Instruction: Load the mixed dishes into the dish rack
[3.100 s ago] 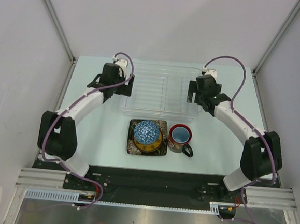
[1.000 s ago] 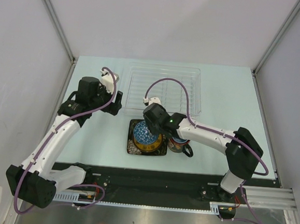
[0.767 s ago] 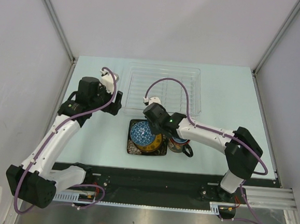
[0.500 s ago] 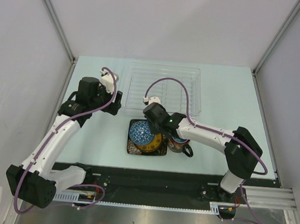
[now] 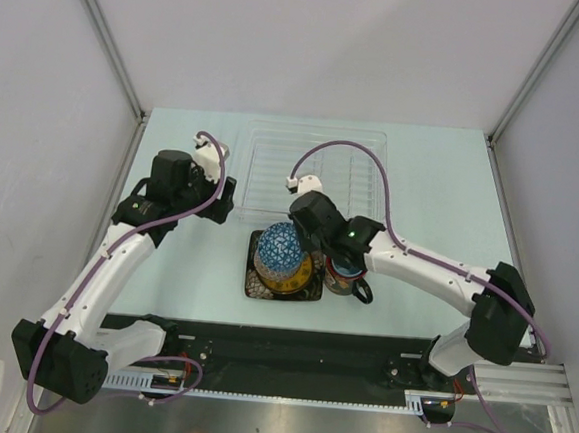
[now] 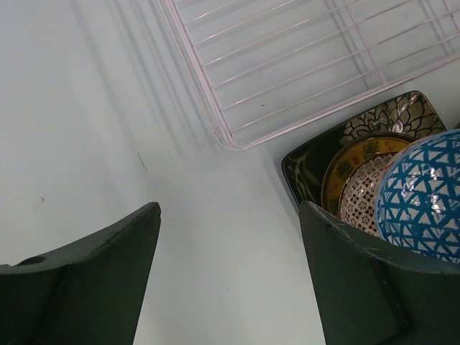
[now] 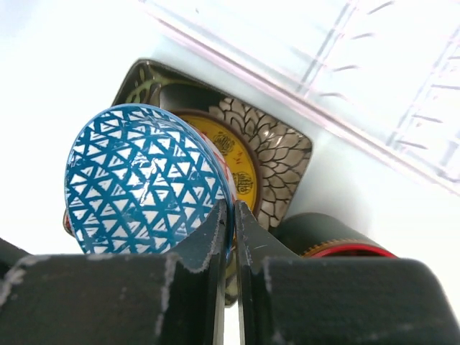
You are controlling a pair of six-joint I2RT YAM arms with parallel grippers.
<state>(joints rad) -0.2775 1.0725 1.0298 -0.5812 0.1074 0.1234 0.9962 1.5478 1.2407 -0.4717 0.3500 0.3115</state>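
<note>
Hiding half the mug [image 7: 327, 233], right hand [image 7: 231, 213] pinches bowl [image 7: 140, 180]

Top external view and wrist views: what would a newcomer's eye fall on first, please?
The blue-white mosaic-patterned bowl, lifted over the near middle of the table, with the right gripper pinching its rim, jaws shut. Beneath it a small round yellow plate sits on a dark square patterned plate, and the clear plastic dish rack lies just beyond.
</note>
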